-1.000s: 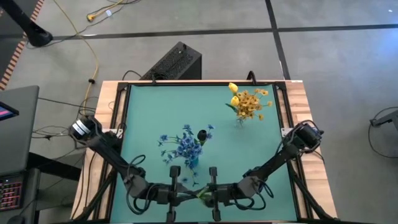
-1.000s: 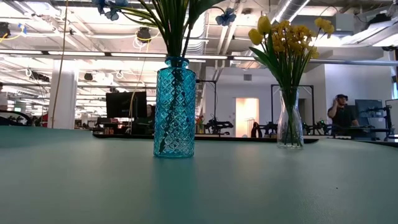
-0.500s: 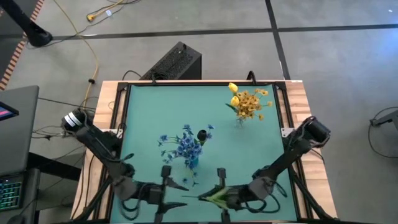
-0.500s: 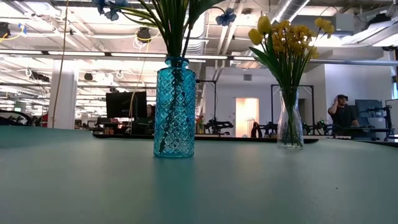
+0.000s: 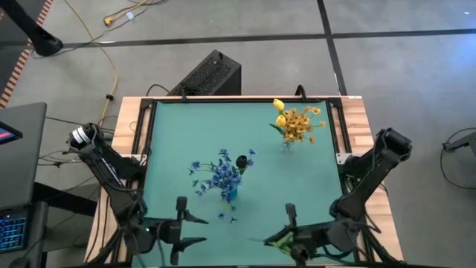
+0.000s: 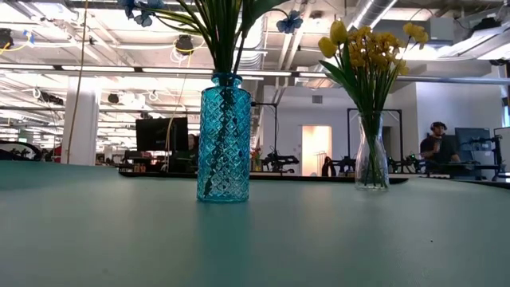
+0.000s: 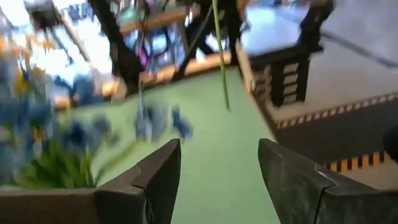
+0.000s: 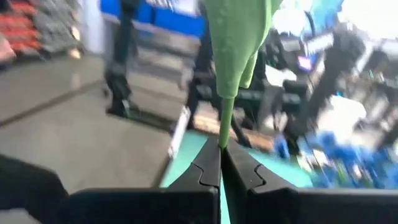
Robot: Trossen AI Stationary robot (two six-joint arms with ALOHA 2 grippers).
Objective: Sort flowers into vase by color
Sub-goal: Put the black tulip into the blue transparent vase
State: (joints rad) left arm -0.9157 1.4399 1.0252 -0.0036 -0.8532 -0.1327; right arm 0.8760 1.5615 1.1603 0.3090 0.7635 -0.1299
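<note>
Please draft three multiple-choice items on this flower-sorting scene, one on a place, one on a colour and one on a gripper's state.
1. Where does the clear vase with the yellow flowers stand, seen from above?
A. toward the far right of the green table
B. at the near left corner
C. on the floor

2. What colour is the patterned vase that holds the blue flowers?
A. red
B. turquoise
C. white

3. What is the right gripper doing?
A. standing open and empty
B. clamped on a vase
C. shut on a green stem

Answers: 1 A, the high view shows it near the far right corner. 2 B, the low view shows turquoise cut glass. 3 C, the right wrist view shows the stem pinched between closed fingers, while the left gripper stands open.
</note>
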